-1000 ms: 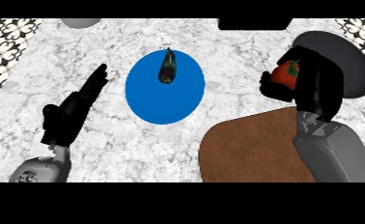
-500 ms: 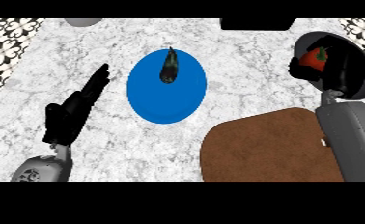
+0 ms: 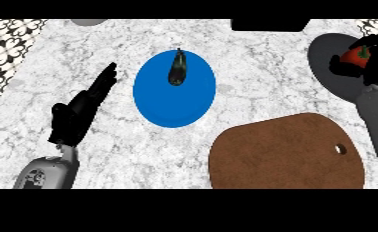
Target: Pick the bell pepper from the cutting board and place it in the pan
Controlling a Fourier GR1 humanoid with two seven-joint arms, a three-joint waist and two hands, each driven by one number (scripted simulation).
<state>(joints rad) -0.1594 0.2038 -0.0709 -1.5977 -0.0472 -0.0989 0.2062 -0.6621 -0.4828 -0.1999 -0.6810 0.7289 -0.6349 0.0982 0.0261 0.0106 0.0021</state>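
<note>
Head view: since the earlier frame the right hand (image 3: 353, 66) had carried the red bell pepper (image 3: 359, 56) further over the dark pan (image 3: 328, 66), beyond the brown cutting board. Its fingers were curled round the pepper. The step in hand looked like placing; next it would need lowering and uncurling the fingers. The left hand (image 3: 77, 111) rested open, left of the blue plate (image 3: 174, 96) with its dark vegetable (image 3: 178, 69), on the tabletop (image 3: 251, 91).
</note>
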